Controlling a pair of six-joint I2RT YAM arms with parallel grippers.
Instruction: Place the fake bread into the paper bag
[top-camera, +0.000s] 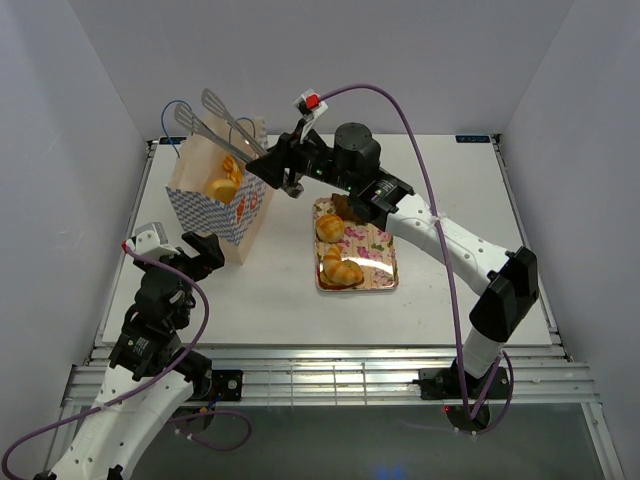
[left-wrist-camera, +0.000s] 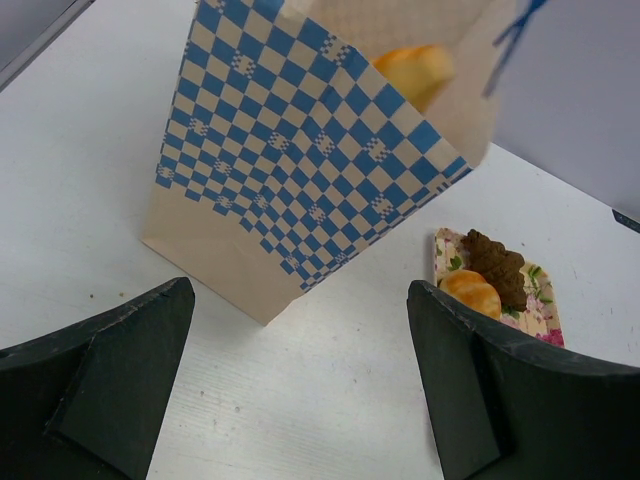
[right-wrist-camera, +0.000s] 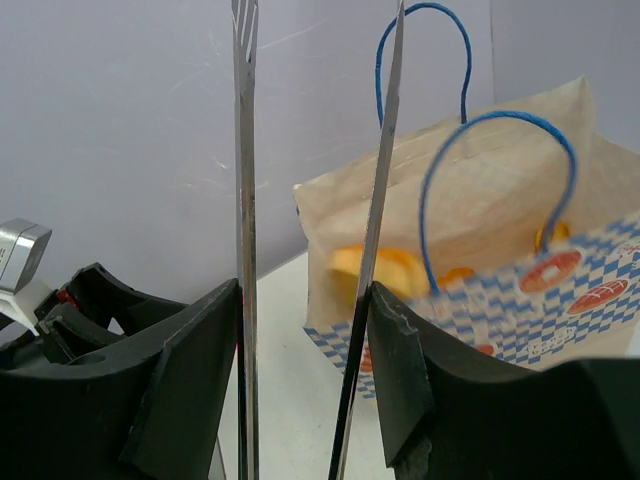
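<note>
Checkered paper bag (top-camera: 215, 215) upright, golden bread (top-camera: 224, 184) in its opening

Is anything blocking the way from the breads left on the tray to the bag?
Nothing visible lies between the breads on the floral tray and the paper bag. Only the metal tongs held by the right hand reach over the bag's open top.

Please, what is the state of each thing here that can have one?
left gripper: open, empty.
right gripper: partly open, holding the tongs.
tongs: blades apart, nothing between them.
paper bag: upright, top open, bread inside.
tray: lying flat, carrying other breads.
</note>
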